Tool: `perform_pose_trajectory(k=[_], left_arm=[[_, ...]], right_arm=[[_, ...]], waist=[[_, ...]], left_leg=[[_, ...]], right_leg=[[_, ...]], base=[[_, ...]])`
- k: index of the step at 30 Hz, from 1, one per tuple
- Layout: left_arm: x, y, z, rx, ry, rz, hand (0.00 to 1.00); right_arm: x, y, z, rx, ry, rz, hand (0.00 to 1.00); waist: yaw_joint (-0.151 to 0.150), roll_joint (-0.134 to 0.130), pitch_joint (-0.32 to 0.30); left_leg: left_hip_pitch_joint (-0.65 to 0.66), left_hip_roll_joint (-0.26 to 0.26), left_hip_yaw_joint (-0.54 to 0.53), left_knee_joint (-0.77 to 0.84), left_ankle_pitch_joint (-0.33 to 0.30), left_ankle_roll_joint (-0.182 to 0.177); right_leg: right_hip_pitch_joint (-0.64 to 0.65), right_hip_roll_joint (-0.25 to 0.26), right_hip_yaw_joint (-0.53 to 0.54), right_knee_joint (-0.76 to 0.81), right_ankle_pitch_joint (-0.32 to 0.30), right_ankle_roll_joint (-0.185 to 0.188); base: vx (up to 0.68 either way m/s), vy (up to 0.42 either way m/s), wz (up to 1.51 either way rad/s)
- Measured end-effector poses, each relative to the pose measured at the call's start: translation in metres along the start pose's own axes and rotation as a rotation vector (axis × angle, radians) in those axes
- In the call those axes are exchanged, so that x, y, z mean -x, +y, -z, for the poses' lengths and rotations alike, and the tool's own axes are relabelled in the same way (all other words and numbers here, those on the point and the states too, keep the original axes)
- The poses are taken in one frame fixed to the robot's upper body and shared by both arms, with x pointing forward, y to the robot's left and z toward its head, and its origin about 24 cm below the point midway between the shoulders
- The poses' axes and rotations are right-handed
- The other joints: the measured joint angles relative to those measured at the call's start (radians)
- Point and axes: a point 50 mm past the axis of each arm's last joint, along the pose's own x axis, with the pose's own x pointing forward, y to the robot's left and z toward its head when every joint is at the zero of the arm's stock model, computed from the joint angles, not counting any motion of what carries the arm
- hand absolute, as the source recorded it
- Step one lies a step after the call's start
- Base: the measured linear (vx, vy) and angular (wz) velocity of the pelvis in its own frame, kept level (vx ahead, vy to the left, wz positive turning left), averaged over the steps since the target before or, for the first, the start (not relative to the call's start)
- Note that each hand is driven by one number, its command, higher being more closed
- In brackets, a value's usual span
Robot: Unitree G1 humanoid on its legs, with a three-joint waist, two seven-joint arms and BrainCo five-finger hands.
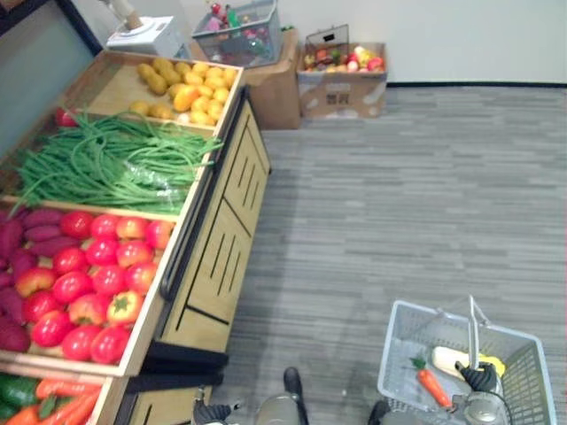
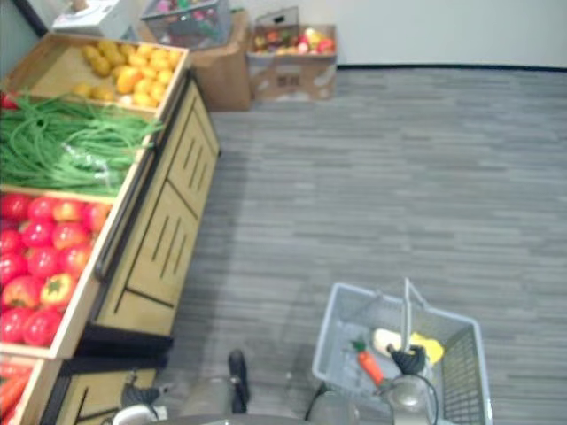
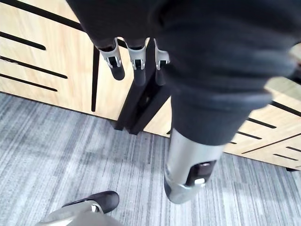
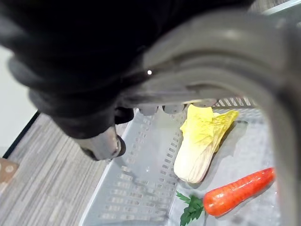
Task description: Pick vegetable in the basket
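**Two vegetables aboard, one hand free: we are lining up the next pick**

Nearest to us, our right hand (image 4: 101, 141) is clenching the handle (image 4: 221, 56) of the grey basket (image 1: 409, 320), carrying it low at our right side. On its floor a carrot (image 4: 237, 190) and a pale cabbage (image 4: 200, 150) are lying side by side, so the task's goods are already partly in.

Our left hand (image 3: 197, 61) is hanging beside the wooden stand (image 1: 217, 252), its fingers (image 3: 115, 60) straight and holding nothing. We are judging that this is the hand for the next pick. It should be rising over the crate's lip, not dragging along the slatted front. It should be taking one piece near the crate's edge, while the right arm is holding the basket level and close by.

Farther along the stand, loose carrots (image 1: 62, 398), tomatoes (image 1: 89, 274), green beans (image 1: 106, 164) and yellow fruit (image 1: 190, 88) are lying in separate crates. At the far wall, cardboard boxes (image 1: 341, 84) are holding more produce.

The right wrist view is giving us the grip and the basket's load up close. The eye views are giving us the crates, which neither wrist view is reaching. The left wrist view is telling us how the free fingers are hanging.
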Motion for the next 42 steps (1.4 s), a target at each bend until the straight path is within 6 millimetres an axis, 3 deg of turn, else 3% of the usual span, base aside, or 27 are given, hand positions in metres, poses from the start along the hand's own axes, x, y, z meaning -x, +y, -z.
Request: perform_pose_trajectory(k=[1,3,10,14,16,21,30,42], left_arm=[[-0.001,0.003,-0.003,-0.003,-0.013,-0.006,0.0],[-0.002,0.004,-0.002,-0.008,-0.01,-0.008,0.0],[-0.005,0.011,-0.001,-0.048,-0.014,-0.01,0.0],[-0.004,0.007,-0.002,-0.051,-0.019,0.012,0.0],[-0.004,0.008,-0.002,-0.04,-0.016,0.015,0.0],[0.001,0.002,0.015,-0.044,0.05,0.045,0.0],[0.01,-0.001,0.042,0.035,0.197,0.044,0.0],[0.008,-0.004,0.043,-0.017,0.198,0.135,0.0]], right_arm=[[0.002,0.003,0.002,-0.006,0.006,-0.006,1.0],[0.003,0.003,0.002,-0.015,0.001,-0.005,1.0],[0.004,0.005,0.009,-0.031,0.033,-0.005,1.0],[0.006,0.009,0.015,-0.031,0.065,-0.02,1.0],[0.008,0.015,0.022,-0.028,0.101,-0.052,1.0],[0.016,0.02,0.041,-0.03,0.184,-0.077,1.0],[0.036,0.035,0.077,-0.233,0.426,-0.073,1.0],[0.038,0.042,0.081,-0.238,0.469,-0.135,1.0]], waist=[[-0.002,-0.022,-0.005],[0.0,-0.037,-0.006],[0.0,-0.037,-0.005],[0.001,-0.045,-0.009],[0.005,-0.057,-0.013],[0.008,-0.039,-0.047],[0.013,-0.046,-0.063],[0.001,-0.046,-0.068]], left_leg=[[0.003,-0.015,0.002,-0.007,0.0,0.0],[0.023,-0.033,0.021,-0.025,0.0,0.0],[0.106,-0.034,0.061,-0.096,0.0,0.002],[0.116,-0.05,0.069,-0.152,0.03,0.028],[0.105,-0.068,0.071,-0.176,0.045,0.033],[0.106,-0.057,0.042,-0.177,0.055,0.028],[0.128,-0.059,0.024,-0.178,0.053,0.025],[0.173,-0.063,0.018,-0.179,0.043,0.013]], right_leg=[[0.001,-0.013,0.004,-0.009,0.005,0.008],[0.002,-0.03,0.027,-0.009,0.01,0.015],[-0.084,-0.057,0.119,0.184,-0.003,0.037],[-0.086,-0.054,0.162,0.138,-0.004,0.038],[-0.067,-0.056,0.177,0.057,-0.021,0.063],[-0.013,-0.029,0.15,-0.03,-0.007,0.076],[0.043,-0.01,0.139,-0.074,0.011,0.072],[0.1,-0.004,0.128,-0.1,0.009,0.07]], base=[[0.12,0.092,0.06],[0.12,0.118,-0.15],[0.02,0.06,-0.28],[-0.06,0.023,-0.14],[-0.11,0.012,-0.03],[-0.07,-0.015,0.17],[0.04,-0.014,0.06],[0.01,-0.003,0.0]])
